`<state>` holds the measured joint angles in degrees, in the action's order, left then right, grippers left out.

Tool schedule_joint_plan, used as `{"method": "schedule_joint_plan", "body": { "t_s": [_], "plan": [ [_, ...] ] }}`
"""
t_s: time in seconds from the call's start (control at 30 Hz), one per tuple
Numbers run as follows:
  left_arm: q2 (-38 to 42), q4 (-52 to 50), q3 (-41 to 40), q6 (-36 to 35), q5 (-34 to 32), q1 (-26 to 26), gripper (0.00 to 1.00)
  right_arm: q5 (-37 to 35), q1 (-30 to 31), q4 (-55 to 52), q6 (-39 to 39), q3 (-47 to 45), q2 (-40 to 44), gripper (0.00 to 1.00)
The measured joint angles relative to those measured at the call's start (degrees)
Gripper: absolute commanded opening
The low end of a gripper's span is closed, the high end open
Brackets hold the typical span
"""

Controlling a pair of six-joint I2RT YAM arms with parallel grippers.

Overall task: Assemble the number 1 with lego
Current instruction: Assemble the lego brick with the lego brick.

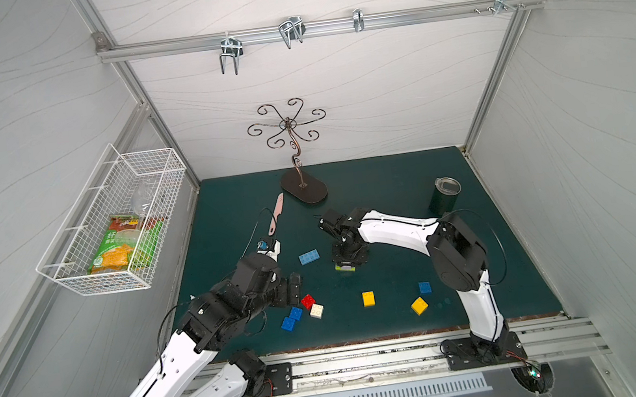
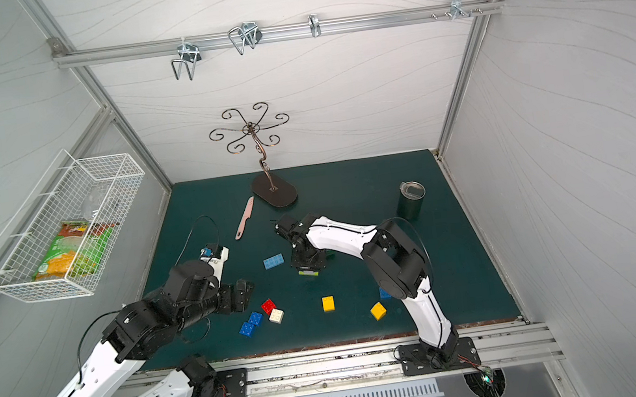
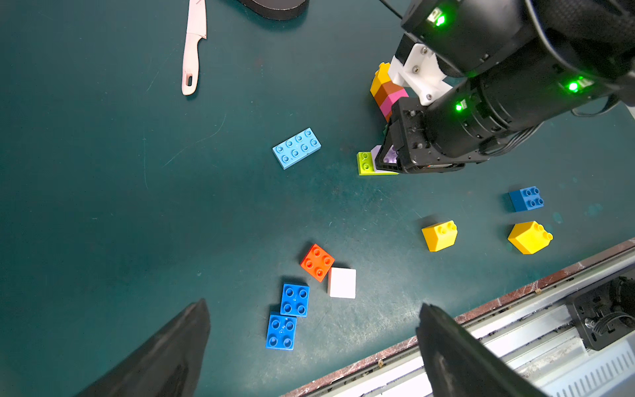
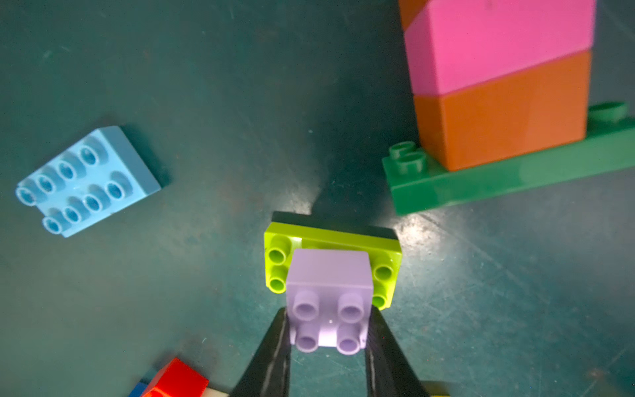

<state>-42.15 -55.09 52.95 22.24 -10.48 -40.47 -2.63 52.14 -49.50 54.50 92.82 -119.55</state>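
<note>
Right hand point(image 4: 329, 314) straight down, tight on lilac brick point(image 4: 330, 275)

— Which colours are recorded on the dark-teal counter point(image 1: 388, 182)?
— A lilac brick point(image 4: 330, 302) is pictured on a lime brick point(image 4: 388, 247), held in the black right claw point(image 4: 328, 312). A pink brick point(image 4: 498, 44) and an orange brick point(image 4: 501, 127) are stacked on a dark-green brick point(image 4: 515, 182).
— And the rest?
— A light-blue brick point(image 3: 296, 147), a red brick point(image 1: 307, 301), a white brick point(image 3: 342, 282), blue bricks point(image 3: 294, 299) and yellow bricks point(image 3: 439, 236) are noted, plus a pale-pink knife point(image 3: 194, 44).
</note>
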Motion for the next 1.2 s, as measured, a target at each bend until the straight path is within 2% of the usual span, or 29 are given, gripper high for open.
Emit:
{"method": "schedule_joint_plan", "body": {
  "t_s": [0.27,0.47,0.73,1.03,1.2],
  "plan": [
    [0.33,0.00,0.00,0.00,-0.02,0.00,0.99,-0.04,0.00,-4.61,-0.35,5.44,-4.20,0.10],
    [1.16,0.00,-0.02,0.00,-0.04,0.00,0.99,1.27,-0.52,-5.60,-1.01,5.97,-5.44,0.08],
    [1.29,0.02,-0.07,0.00,-0.02,0.00,0.99,2.40,0.09,-5.44,-6.62,5.35,-4.68,0.08],
    [0.57,0.00,-0.07,0.00,-0.04,0.00,0.99,0.96,1.16,-1.18,-9.81,0.66,-1.25,0.17],
    [0.42,0.00,-0.07,0.00,-0.09,0.00,0.99,0.81,1.14,-2.40,-10.88,2.08,-1.97,0.31]
  ]
}}
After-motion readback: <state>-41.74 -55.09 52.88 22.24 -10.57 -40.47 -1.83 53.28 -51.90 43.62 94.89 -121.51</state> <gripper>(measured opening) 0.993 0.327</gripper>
